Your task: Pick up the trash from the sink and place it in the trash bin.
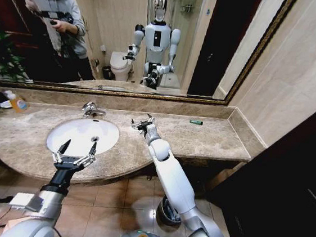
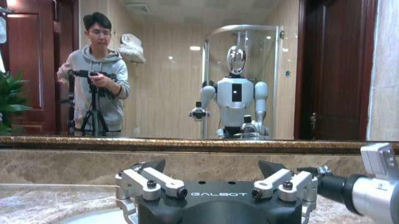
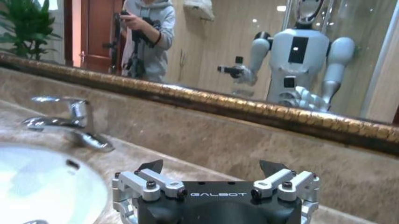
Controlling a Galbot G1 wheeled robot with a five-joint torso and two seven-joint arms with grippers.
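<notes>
The white oval sink [image 1: 83,135] looks bare inside; any small litter in it is too faint to make out. A small green tube [image 1: 196,122] lies on the brown marble surface [image 1: 212,138], well right of the chrome tap [image 1: 93,109]. The left end effector [image 1: 76,150] hovers over the sink's near rim, fingers apart. The right end effector [image 1: 141,123] hovers by the basin's right, fingers spread.

Tap [image 1: 93,110] behind sink [image 1: 83,135], bottle [image 1: 16,102] far left

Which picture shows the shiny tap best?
The right wrist view: the chrome tap sits large and whole beside the white oval sink. The head view shows the tap small behind the basin. The left wrist view looks at the mirror instead.
</notes>
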